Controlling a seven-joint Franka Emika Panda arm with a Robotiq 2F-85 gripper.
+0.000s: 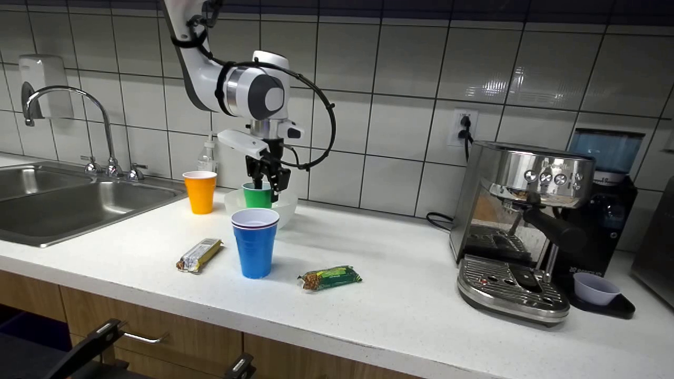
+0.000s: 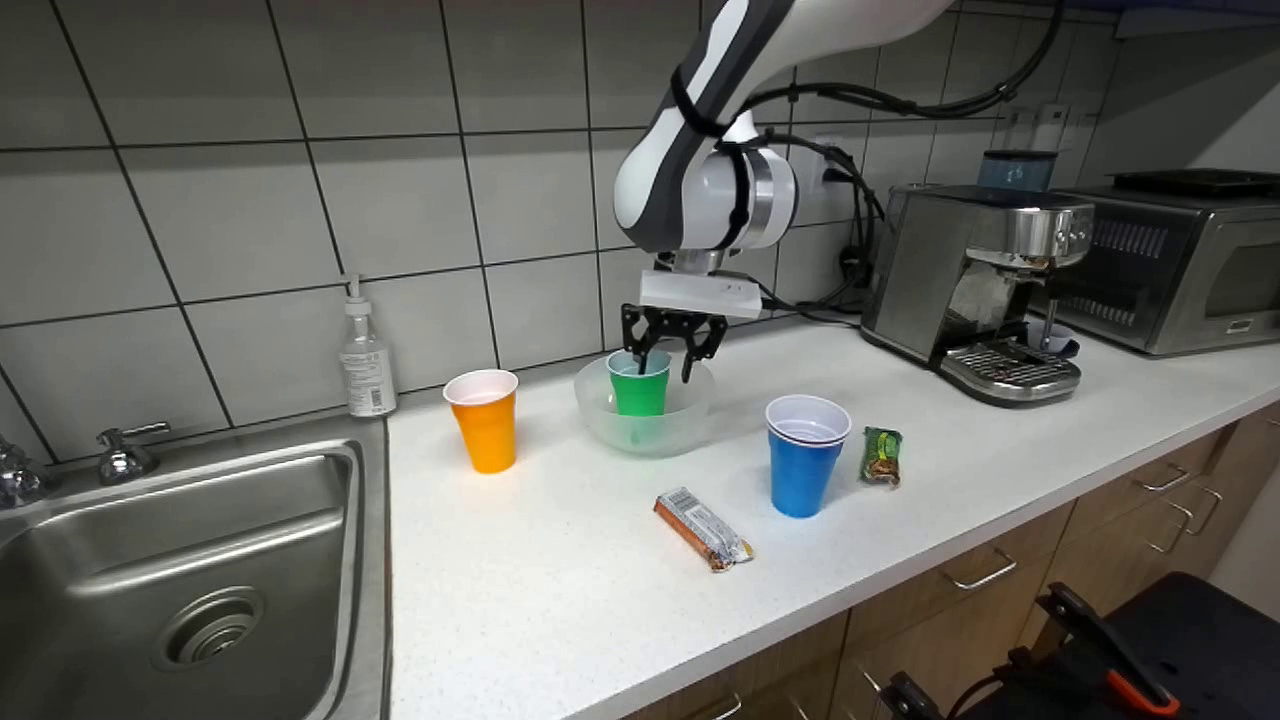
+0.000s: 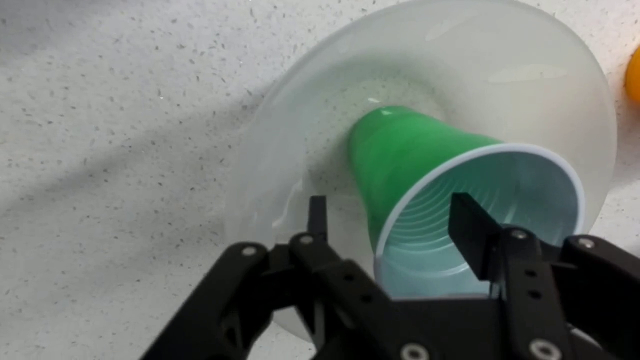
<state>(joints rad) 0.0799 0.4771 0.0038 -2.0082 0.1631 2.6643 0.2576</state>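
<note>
A green cup [image 3: 395,145] with a white rim stands in a frosted bowl [image 3: 540,100]. It shows in both exterior views as well, the cup [image 2: 638,395] rising above the bowl [image 2: 690,425]. My gripper [image 3: 390,216] straddles the cup's wall with its jaws apart. In the wrist view one of the fingers [image 3: 470,235] reaches into the cup's mouth, while the opposite finger hangs outside, over the bowl. Gaps show between the rim and both fingers, so nothing is gripped. In an exterior view the gripper [image 1: 266,192] points straight down over the bowl.
An orange cup [image 2: 485,425] stands beside the bowl, near the sink [image 2: 365,560]. Stacked blue cups [image 1: 255,250] are in front. Two wrapped bars, one yellowish [image 1: 200,255] and one green [image 1: 330,278], lie on the counter. A coffee machine [image 1: 516,231] and a soap bottle [image 2: 367,365] stand farther off.
</note>
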